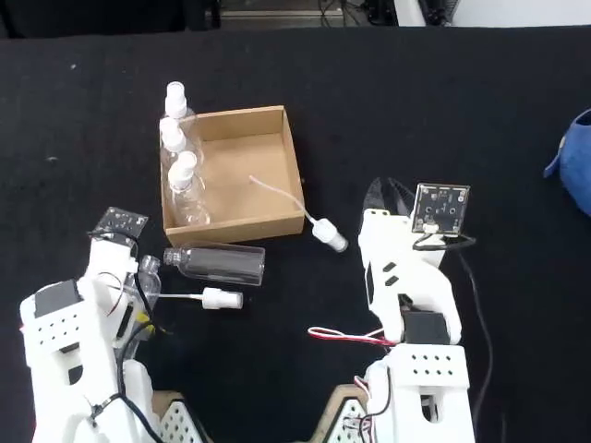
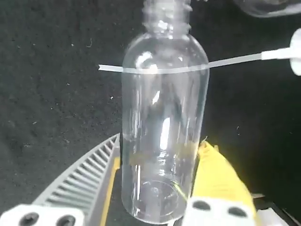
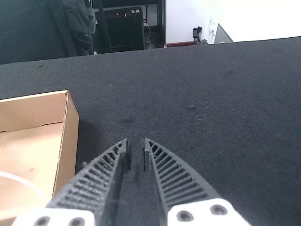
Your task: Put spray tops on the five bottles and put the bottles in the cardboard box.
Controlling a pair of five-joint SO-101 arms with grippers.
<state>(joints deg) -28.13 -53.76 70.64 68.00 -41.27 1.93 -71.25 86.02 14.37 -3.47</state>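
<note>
Bottles (image 1: 187,189) wearing spray tops, three in a row, stand along the left wall of the box (image 1: 235,226), the farthest one at the box's back corner; from the high view I cannot tell whether that one is inside or just outside the wall. A fourth bottle (image 2: 164,117), uncapped, is gripped around its lower body by the left gripper (image 2: 160,141), its grey finger on one side and its yellow pad on the other, with the open neck pointing away from the wrist. In the high view this held bottle (image 1: 148,269) sits near the table's front left, in front of the box's front left corner. A fifth bottle (image 1: 222,263), also uncapped, lies on its side on the table (image 1: 443,101) just in front of the box. A spray top (image 1: 223,298) lies in front of that bottle, and its thin tube (image 2: 235,60) runs across the held bottle just below the shoulder; whether tube and bottle touch is unclear. A second spray top (image 1: 330,235) lies on the table beside the box's front right corner, its tube draped over the right wall into the box. The right gripper (image 1: 388,187) is to the right of that top, well apart from the bottles; its jaws stand slightly apart with nothing between them. A blue thing (image 1: 577,166) shows at the table's right edge.
</note>
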